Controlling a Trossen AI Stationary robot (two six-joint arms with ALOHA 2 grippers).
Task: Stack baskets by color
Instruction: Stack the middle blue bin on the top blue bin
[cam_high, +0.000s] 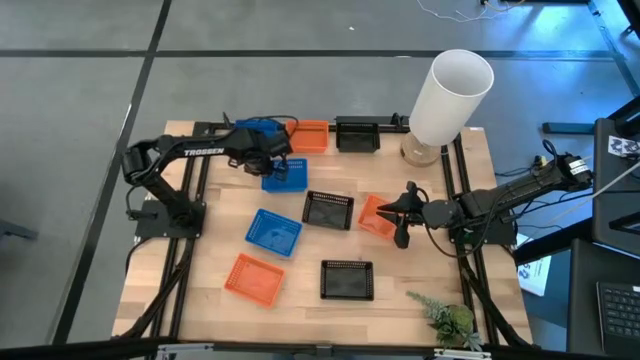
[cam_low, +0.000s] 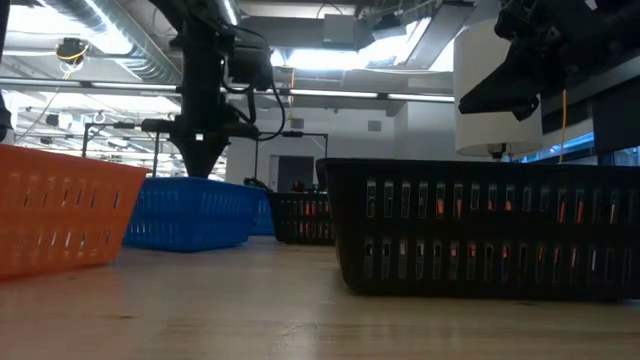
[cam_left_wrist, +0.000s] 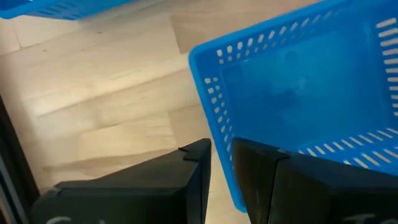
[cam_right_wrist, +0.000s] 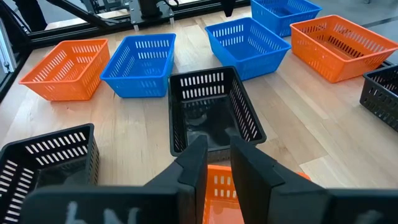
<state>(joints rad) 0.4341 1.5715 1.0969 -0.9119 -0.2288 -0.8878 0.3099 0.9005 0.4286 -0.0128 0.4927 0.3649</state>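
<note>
The left tool (cam_high: 268, 152) is at the far left of the tabletop (cam_high: 300, 290), its fingers (cam_left_wrist: 252, 174) closed on the rim of a blue basket (cam_left_wrist: 298, 99); the wall sits in the narrow gap between them, a grip on the edge that keeps the basket's mouth free for nesting. In the high view this basket (cam_high: 286, 174) sits just near of another blue one (cam_high: 262, 128) under the arm, probably where the blue pile is meant to form. The third blue basket (cam_high: 274, 230) lies alone nearer the middle. The right tool (cam_high: 401, 213) is at the right, its fingers in the air above an orange basket (cam_high: 375, 214), which lies flat on the table. Another orange basket (cam_high: 310, 136) waits at the far edge, and one more (cam_high: 253, 278) at the near left, so orange is still scattered. The three black baskets (cam_high: 328, 210) (cam_high: 347, 279) (cam_high: 357, 134) stand apart, none stacked. A white cylinder (cam_high: 448, 95) stands at the far right corner, clear of the work.
</note>
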